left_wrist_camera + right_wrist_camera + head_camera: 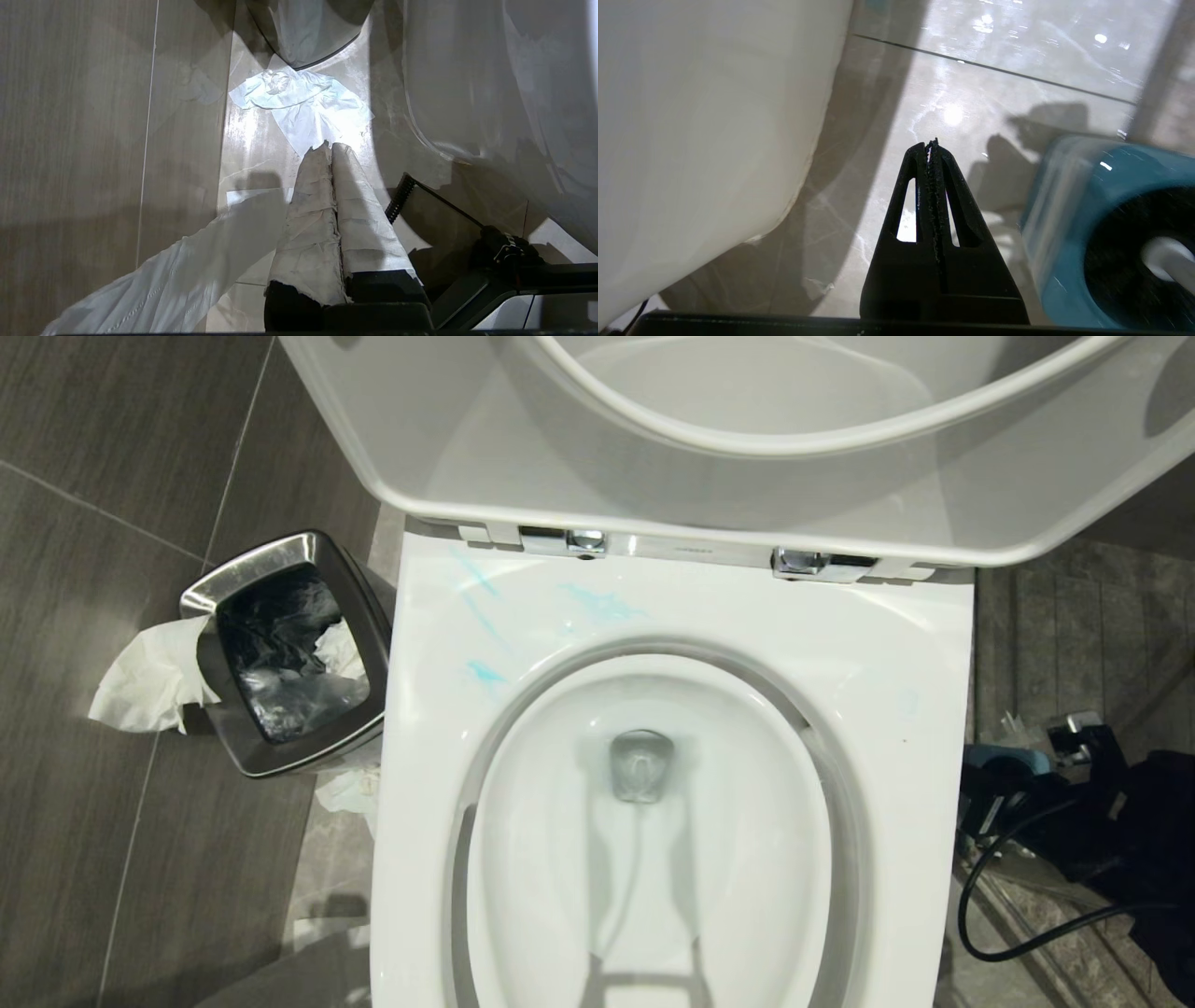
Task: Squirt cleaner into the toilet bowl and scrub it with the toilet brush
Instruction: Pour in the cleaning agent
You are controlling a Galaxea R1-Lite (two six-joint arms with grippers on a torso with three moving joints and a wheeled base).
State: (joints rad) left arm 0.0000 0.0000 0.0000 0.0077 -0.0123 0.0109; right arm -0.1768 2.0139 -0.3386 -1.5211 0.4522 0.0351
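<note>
The white toilet bowl point(868, 653) fills the head view, with its seat and lid raised. Turquoise cleaner point(607, 604) is smeared on the back-left of the rim. In the right wrist view my right gripper point(931, 142) is shut and empty, low over the floor between the toilet's white side point(700, 121) and a blue holder point(1064, 224). The toilet brush point(1164, 254) stands in that holder, its white handle rising from black bristles. My left gripper point(329, 145), its fingers wrapped in tape, is shut and empty above the floor left of the toilet.
A steel-rimmed waste bin point(280, 560) with a black liner stands left of the toilet, with tissue point(149, 681) hanging from it. More tissue point(299, 107) lies on the floor. My right arm point(1102, 821) and a black cable point(971, 896) crowd the narrow gap right of the toilet.
</note>
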